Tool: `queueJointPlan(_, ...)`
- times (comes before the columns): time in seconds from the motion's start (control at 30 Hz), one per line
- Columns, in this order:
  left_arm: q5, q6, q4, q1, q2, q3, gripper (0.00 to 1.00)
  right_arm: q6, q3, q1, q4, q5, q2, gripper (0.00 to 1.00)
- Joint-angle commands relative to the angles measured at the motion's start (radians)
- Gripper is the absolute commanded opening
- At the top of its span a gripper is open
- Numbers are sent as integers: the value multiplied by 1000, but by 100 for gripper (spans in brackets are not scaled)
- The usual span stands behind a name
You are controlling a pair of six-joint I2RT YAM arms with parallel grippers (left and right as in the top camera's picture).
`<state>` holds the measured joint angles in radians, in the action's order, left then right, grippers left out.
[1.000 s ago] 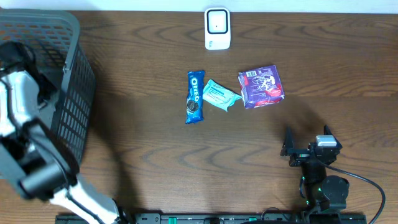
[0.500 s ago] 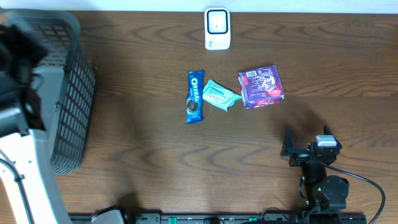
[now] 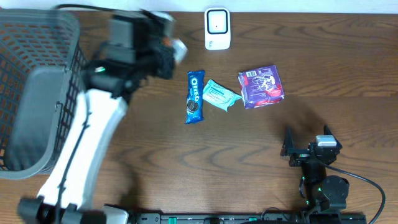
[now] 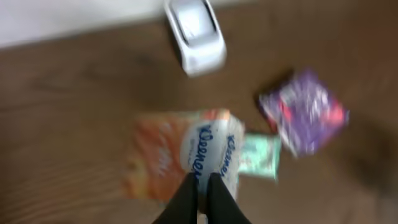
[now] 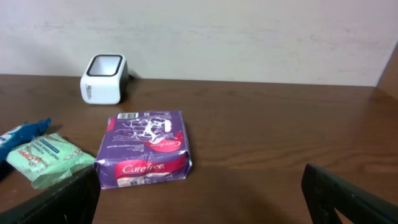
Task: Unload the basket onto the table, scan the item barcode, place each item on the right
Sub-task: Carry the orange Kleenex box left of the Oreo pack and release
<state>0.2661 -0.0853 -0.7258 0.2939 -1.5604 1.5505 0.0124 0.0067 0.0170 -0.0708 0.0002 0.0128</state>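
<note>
Kleenex pack (image 4: 163, 154) lies crosswise in left gripper's (image 4: 203, 182) jaws.

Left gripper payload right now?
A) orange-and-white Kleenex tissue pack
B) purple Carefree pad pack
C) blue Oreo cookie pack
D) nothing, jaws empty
A: in the left wrist view the left gripper is shut, pinching the edge of the orange-and-white Kleenex tissue pack above the table.

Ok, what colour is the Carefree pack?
The Carefree pack is purple with a red band; the right wrist view shows it best.
</note>
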Motion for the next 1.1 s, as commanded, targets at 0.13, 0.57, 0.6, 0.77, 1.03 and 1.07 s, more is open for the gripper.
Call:
queueJointPlan(0.13, -200, -97, -83, 61, -174, 5, 7, 11, -1, 3, -4, 9, -1, 99)
queueJointPlan(0.57, -200, -67, -123, 61, -261, 5, 60, 11, -1, 3, -4, 9, -1, 99)
queueJointPlan(0.6, -200, -48, -123, 61, -256, 5, 69, 11, -2, 3, -4, 9, -1, 99)
queueJointPlan(0.77, -200, -2, -154, 61, -209, 5, 98, 11, -1, 3, -4, 9, -1, 99)
queueJointPlan(1.03, -200, -2, -312, 61, -191, 5, 98, 11, -2, 3, -4, 9, -1, 99)
queueJointPlan(1.07, -200, -2, -326, 61, -191, 5, 98, 11, -1, 3, -4, 9, -1, 99)
